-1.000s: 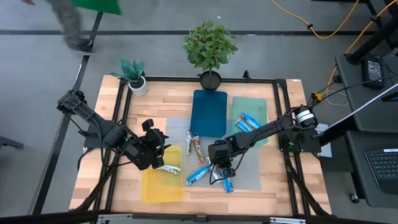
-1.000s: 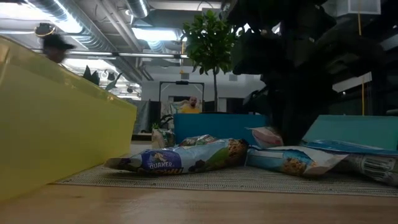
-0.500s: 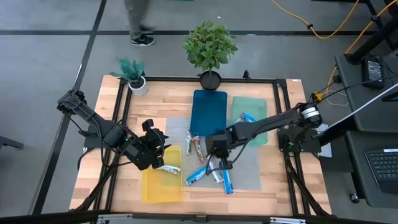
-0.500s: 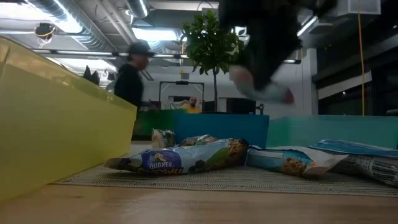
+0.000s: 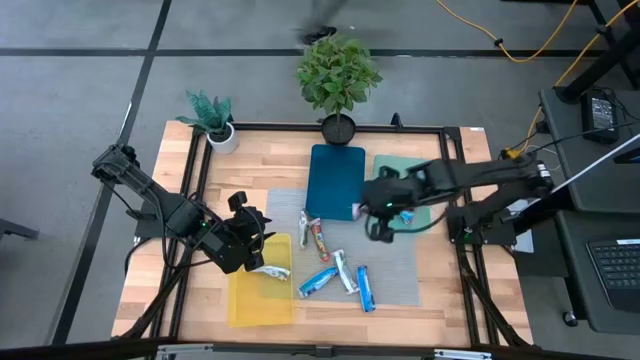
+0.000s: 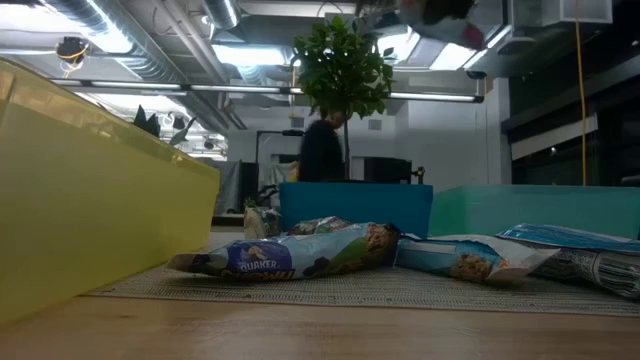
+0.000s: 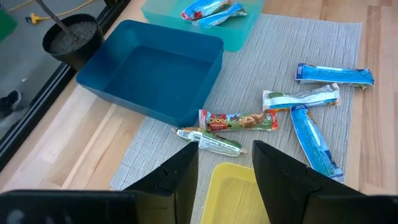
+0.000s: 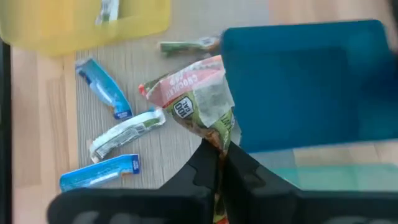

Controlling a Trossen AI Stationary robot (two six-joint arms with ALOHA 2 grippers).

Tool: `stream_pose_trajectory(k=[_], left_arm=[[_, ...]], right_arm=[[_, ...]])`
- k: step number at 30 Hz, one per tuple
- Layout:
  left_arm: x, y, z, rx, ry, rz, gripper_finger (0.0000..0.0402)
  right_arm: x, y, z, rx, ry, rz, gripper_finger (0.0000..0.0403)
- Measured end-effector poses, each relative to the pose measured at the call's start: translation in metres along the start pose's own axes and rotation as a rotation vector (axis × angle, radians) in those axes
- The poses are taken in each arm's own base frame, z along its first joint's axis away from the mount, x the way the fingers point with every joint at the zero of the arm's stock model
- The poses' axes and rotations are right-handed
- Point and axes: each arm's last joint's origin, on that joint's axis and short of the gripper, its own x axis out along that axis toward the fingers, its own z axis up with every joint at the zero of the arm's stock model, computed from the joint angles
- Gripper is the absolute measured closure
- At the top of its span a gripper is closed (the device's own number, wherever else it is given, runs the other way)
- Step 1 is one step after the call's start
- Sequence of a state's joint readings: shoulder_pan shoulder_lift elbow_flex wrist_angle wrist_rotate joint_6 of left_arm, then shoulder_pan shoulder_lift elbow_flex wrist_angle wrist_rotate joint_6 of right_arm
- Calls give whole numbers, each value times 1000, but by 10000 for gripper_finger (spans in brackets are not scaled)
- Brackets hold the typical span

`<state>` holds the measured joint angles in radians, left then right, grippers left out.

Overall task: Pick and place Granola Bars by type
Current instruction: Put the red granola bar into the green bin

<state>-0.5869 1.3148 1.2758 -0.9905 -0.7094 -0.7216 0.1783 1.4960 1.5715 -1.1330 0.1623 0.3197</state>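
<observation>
My right gripper (image 5: 378,220) is shut on a silver-white granola bar with red and green marks (image 8: 194,102), high above the mat beside the near right corner of the blue tray (image 5: 336,180). In the low view it blurs at the top (image 6: 440,18). My left gripper (image 7: 225,163) is open and empty above the yellow tray's far edge (image 7: 239,186). A white bar (image 5: 270,270) lies in the yellow tray (image 5: 258,298). Several bars lie flat on the grey mat (image 5: 345,272). Blue bars (image 5: 400,194) lie in the teal tray (image 5: 420,170). My right gripper pinches one end of the bar's wrapper (image 8: 219,142) between its two shut fingers. The fingers slant down from the table's right. The rest of the bar sticks out past the fingertips, lifted clear of the mat and the trays.
A large potted plant (image 5: 338,75) and a small one (image 5: 212,120) stand at the table's far edge. A black frame (image 5: 200,170) runs around the work area. In the low view a person (image 6: 322,150) passes behind the table.
My right gripper has risen from the mat's near part and gone toward the table's far right, up beside the blue tray, carrying the silver-white bar lifted clear. A person has walked across the room behind the table.
</observation>
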Motion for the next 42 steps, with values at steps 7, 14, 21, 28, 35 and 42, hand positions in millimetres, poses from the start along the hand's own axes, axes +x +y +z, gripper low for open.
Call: stream_pose_trajectory(k=[7,14,21,28,35,42], left_arm=[[0,0,0,3,0,0,258],[0,0,0,0,-3,4,258],[0,0,0,-41,-4,5,258],[0,0,0,-69,-8,8,258],[0,2,2,-89,-55,58,258],[0,2,2,-146,-76,75,258]], right_arm=[[-35,-26,-15,172,-8,-30,383],[-59,-73,-29,247,13,-128,387],[-76,-112,-39,290,-8,-149,382],[-74,-147,-41,260,41,-216,380],[-46,-190,-44,275,131,-211,389],[6,-213,-70,353,210,-121,380]])
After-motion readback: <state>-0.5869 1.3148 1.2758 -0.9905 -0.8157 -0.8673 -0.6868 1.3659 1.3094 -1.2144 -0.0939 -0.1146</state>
